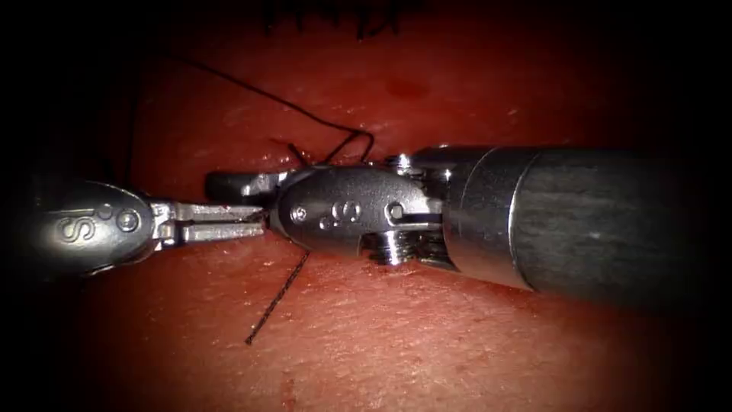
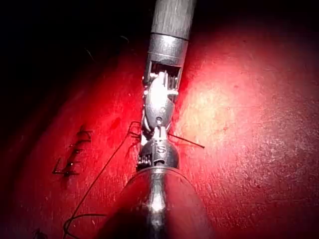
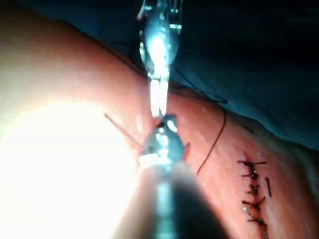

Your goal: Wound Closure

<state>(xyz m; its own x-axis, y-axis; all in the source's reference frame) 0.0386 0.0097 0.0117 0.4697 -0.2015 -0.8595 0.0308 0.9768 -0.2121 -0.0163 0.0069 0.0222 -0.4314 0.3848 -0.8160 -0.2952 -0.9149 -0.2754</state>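
Both my tools are crowded nose to nose mid-frame in the endoscope view. My left tool [image 1: 229,223] comes in from the left edge with its jaws nearly pressed together, the tips right at the head of my right tool [image 1: 229,185]. I think they're pinching the thread [image 1: 263,95] there, but the right tool's head covers that spot, so don't quote me. The right tool's jaws point left and look closed; whether they hold anything I can't tell. I can't make out the needle anywhere, so I can't say if it's in the tissue [image 1: 427,351].

The thread arcs from the upper left down to a small loop just above the right tool, and a cut end [image 1: 278,294] trails toward the lower left. The stitched cut [image 3: 253,191] sits well off to the side in the right wrist view.

What could go wrong: with the tools this tight, one could knock the other, or I could grab tissue along with thread. And a thread pinched blind can slip or fray.
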